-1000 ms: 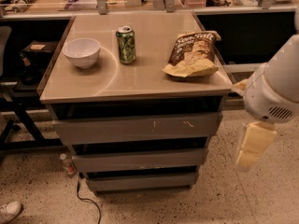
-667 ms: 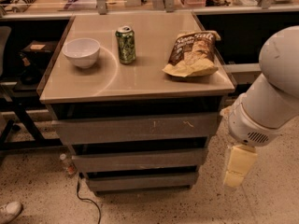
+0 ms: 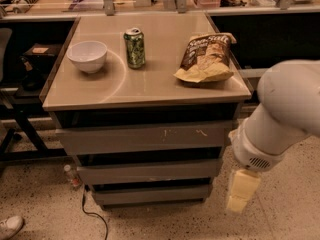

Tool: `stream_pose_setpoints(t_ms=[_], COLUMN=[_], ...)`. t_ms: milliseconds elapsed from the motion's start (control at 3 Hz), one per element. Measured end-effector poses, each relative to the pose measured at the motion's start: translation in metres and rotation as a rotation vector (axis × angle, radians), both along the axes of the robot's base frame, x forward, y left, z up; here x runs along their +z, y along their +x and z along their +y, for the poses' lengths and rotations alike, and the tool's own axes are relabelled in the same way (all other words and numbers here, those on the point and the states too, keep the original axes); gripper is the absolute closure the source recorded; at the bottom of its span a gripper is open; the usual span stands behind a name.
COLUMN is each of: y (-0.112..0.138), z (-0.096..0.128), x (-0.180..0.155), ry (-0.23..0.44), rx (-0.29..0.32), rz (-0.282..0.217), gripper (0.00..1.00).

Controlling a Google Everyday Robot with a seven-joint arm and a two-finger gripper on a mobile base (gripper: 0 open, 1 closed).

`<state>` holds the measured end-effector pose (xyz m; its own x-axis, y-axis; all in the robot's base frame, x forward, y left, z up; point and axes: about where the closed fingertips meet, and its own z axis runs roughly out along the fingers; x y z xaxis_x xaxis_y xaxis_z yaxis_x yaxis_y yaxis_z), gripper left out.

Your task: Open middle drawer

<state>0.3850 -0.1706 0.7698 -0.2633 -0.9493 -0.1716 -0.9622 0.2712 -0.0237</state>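
The middle drawer (image 3: 147, 171) is a plain grey-brown front, the second of three in the cabinet under the tan tabletop (image 3: 100, 91). It sits flush with the fronts above and below, with a dark gap over it. The taller top front (image 3: 145, 138) bears pale scratch marks and the slimmer bottom front (image 3: 150, 194) is plain. My gripper (image 3: 242, 191) hangs pale yellow below the big white arm (image 3: 282, 116), just off the cabinet's right side, level with the lower drawers and not touching them.
On the tabletop stand a white bowl (image 3: 87, 55), a green can (image 3: 135, 47) and a chip bag (image 3: 206, 57). A small bottle (image 3: 71, 175) and a cable (image 3: 92, 215) lie on the speckled floor at the left. A dark shelf unit (image 3: 30, 66) stands at the left.
The arm has swung left and lower, bringing the gripper closer to the cabinet's right side. The drawers and tabletop objects have not moved.
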Motion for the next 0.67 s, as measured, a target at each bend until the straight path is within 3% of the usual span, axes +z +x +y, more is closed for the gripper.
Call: stream_pose_setpoints(t_ms=[667], y=[0.015], z=[0.044], x=[-0.115], ry=[0.093], rx=[-0.060], rz=[0.053], gripper=[0.00])
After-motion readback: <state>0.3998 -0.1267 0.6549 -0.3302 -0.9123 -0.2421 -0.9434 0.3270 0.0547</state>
